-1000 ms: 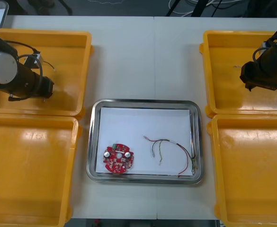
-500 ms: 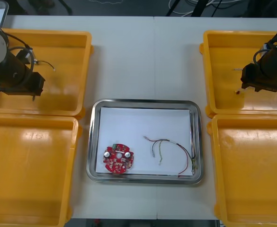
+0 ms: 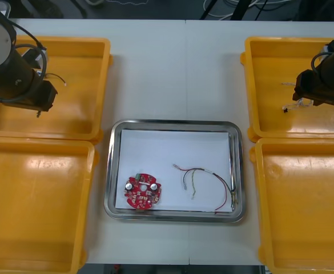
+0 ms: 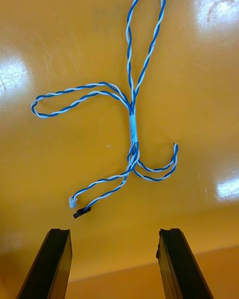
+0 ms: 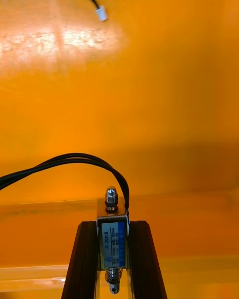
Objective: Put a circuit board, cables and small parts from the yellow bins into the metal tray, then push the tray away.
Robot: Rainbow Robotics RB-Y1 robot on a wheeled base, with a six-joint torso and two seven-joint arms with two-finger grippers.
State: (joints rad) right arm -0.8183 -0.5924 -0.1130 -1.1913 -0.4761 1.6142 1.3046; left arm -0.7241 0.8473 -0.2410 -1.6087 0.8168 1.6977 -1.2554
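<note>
Over the back-left yellow bin (image 3: 78, 111), my left gripper (image 3: 41, 103) is shut on a small metal part (image 5: 113, 236) that has a blue label and a black cable (image 5: 59, 162) trailing from it. My right gripper (image 3: 298, 98) hangs open above the floor of the back-right yellow bin (image 3: 269, 65). A twisted blue and white cable (image 4: 132, 124) lies loose on that floor just beyond its fingertips (image 4: 56, 244). The metal tray (image 3: 172, 123) in the middle holds a round red circuit board (image 3: 142, 191) and a red and yellow cable (image 3: 206, 181).
Two more yellow bins stand at the front left (image 3: 35, 200) and the front right (image 3: 304, 205). Another black cable with a white plug (image 5: 101, 13) lies in the back-left bin beyond my left gripper. Bare table lies behind the tray, between the back bins.
My right gripper has opened and drawn back a little, and the blue and white cable now lies under it. The left arm has risen with the part.
</note>
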